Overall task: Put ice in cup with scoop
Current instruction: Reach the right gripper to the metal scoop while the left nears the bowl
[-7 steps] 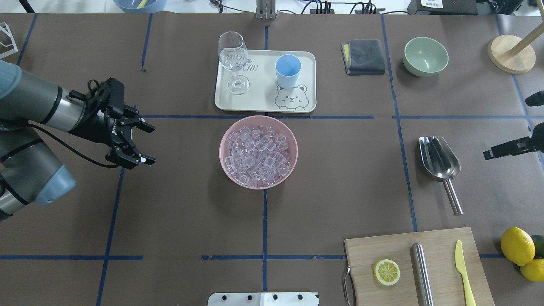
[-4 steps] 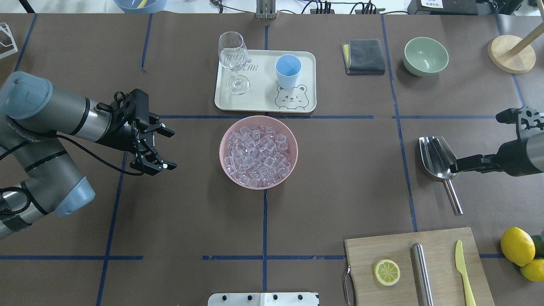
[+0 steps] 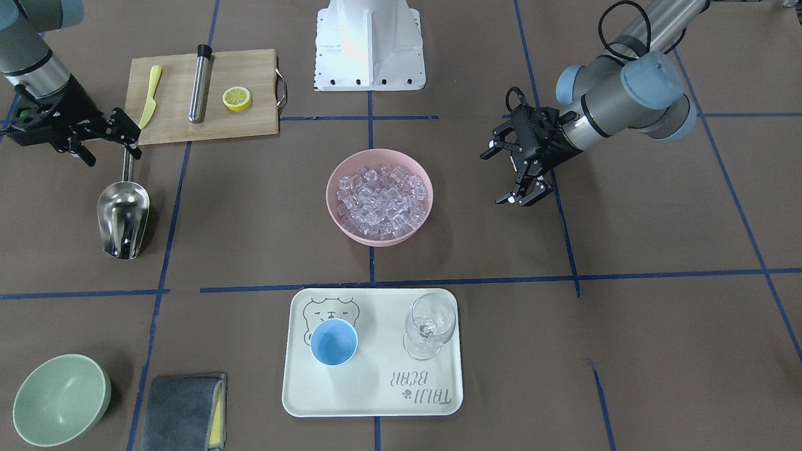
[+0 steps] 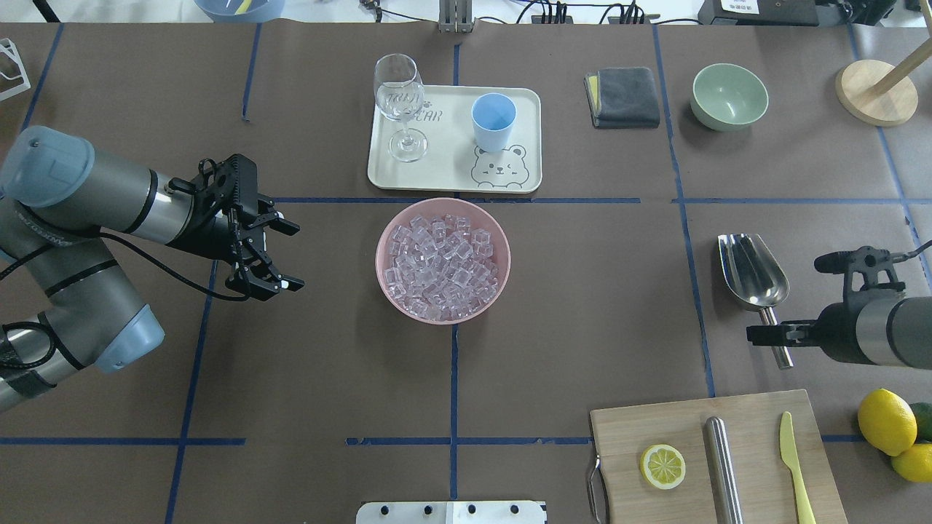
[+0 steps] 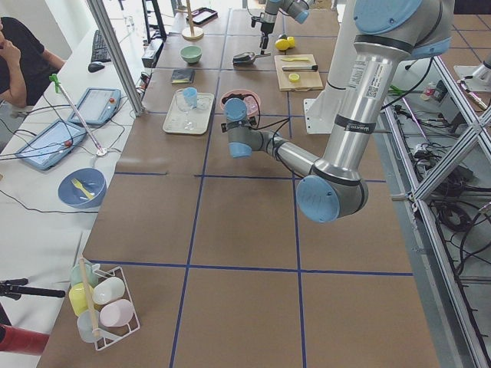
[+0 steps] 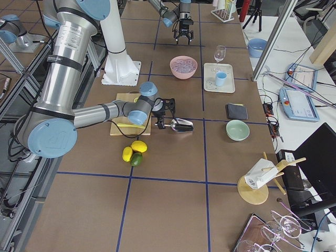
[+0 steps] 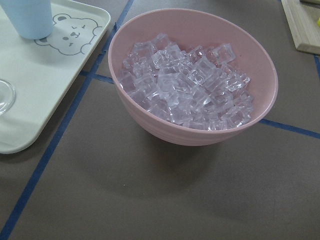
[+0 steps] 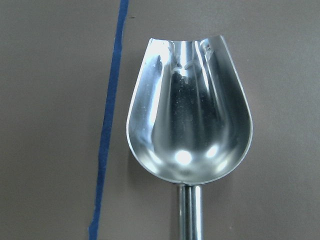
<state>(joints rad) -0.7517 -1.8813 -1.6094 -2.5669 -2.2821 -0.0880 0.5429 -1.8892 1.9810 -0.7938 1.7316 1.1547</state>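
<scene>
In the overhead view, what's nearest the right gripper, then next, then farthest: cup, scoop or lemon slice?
1. The scoop, beside the right gripper.
2. The lemon slice, on the cutting board.
3. The cup, far off on the tray.

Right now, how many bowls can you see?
3. A pink bowl of ice mid-table, a green bowl beside the grey cloth, and a blue bowl on the white side desk.
</scene>
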